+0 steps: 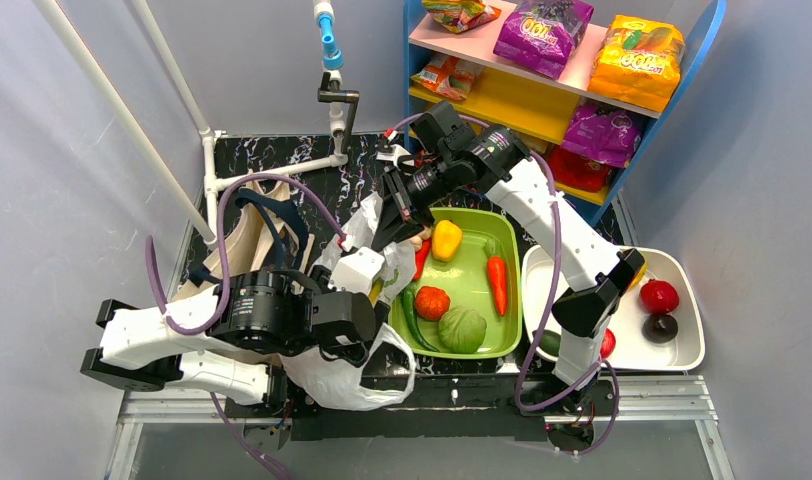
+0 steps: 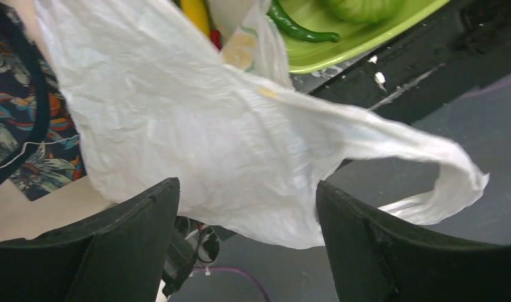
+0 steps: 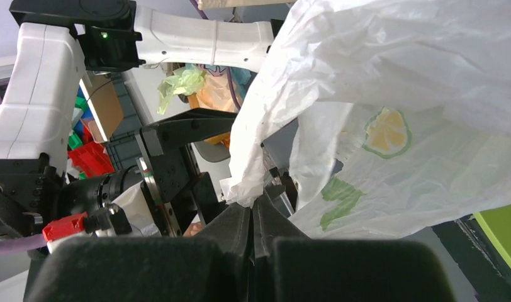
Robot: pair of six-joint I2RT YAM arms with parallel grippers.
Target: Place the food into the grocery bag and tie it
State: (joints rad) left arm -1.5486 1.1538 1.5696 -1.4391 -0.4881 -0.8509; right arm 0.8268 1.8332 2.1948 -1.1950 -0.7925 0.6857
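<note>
The white grocery bag (image 1: 354,385) hangs stretched between both arms at the table's front, left of the green tray. My right gripper (image 1: 390,226) is shut on the bag's upper edge (image 3: 243,189) and holds it up. My left gripper (image 1: 367,348) is open, and the bag's crumpled body (image 2: 177,126) sits just beyond and between its fingers, unclamped. One loop handle (image 2: 457,182) trails to the right. Purple (image 1: 542,30) and orange-yellow (image 1: 637,60) snack packets lie on the shelf. No banana or peach shows clearly, and I cannot see inside the bag.
A green tray (image 1: 512,340) holds a yellow pepper (image 1: 445,238), carrot, tomato, cabbage and green chili. A white tray (image 1: 682,355) at the right holds red and dark fruit. A patterned cloth bag (image 1: 252,225) stands at the left. The blue shelf (image 1: 622,165) stands at the back right.
</note>
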